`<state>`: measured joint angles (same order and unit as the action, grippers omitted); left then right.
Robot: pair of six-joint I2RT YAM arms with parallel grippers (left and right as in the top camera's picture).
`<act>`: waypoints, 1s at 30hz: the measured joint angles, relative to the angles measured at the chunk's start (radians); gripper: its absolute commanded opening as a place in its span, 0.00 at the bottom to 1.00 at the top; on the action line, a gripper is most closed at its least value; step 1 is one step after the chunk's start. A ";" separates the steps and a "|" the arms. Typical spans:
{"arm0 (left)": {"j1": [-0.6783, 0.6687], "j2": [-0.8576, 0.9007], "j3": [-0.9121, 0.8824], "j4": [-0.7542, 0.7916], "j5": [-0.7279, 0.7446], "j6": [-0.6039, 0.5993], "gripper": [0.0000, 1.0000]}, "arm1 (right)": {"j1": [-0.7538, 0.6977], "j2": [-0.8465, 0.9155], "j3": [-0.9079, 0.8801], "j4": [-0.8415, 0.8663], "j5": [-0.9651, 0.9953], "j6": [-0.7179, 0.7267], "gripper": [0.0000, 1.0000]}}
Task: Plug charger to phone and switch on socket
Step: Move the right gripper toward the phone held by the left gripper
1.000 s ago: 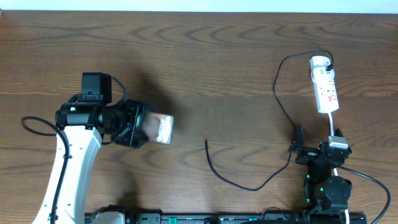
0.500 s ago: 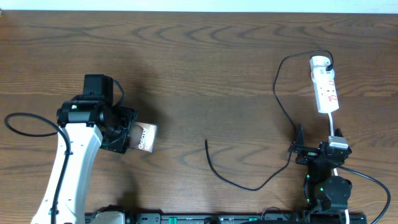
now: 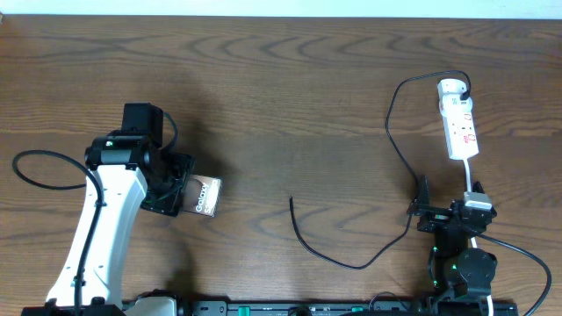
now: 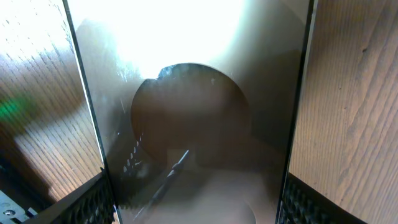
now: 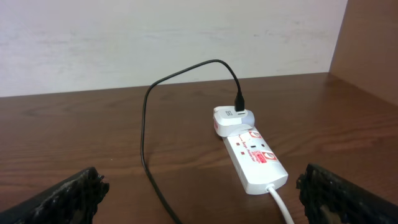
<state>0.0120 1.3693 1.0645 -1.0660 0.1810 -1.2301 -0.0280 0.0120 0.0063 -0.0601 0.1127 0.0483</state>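
My left gripper [image 3: 186, 195] is clamping the phone [image 3: 208, 196] across its edges; right gripper [image 3: 448, 204] is parked wide and empty. The charger [image 3: 303, 239] lies well apart, so the phone could slip while I'm lining them up.

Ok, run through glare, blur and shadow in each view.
Left wrist: glare whites out the top of the phone, whose glossy face mirrors a dark round shape. Overhead: sharp, evenly lit, soft shadow beside the left arm on the table. Right wrist: socket crisp, the right claw fingers dark and soft at the lower corners.
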 measured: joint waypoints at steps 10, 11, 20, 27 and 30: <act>-0.075 0.000 0.000 0.049 -0.004 0.000 0.07 | 0.000 0.000 0.000 0.004 0.000 0.000 0.99; -0.084 0.000 0.000 0.056 -0.004 0.000 0.07 | 0.000 0.000 0.000 0.004 0.000 0.001 0.99; -0.095 0.000 0.000 0.068 -0.004 -0.016 0.07 | 0.000 0.000 0.000 0.028 -0.171 0.101 0.99; -0.095 0.000 0.000 0.068 -0.004 -0.023 0.07 | 0.000 0.040 0.007 0.065 -0.369 0.237 0.99; -0.095 0.000 0.000 0.068 -0.004 -0.023 0.07 | 0.000 0.132 0.035 0.079 -0.457 0.305 0.99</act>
<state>-0.0826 1.3693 1.0645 -0.9981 0.1768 -1.2533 -0.0280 0.1436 0.0410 0.0193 -0.3443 0.3531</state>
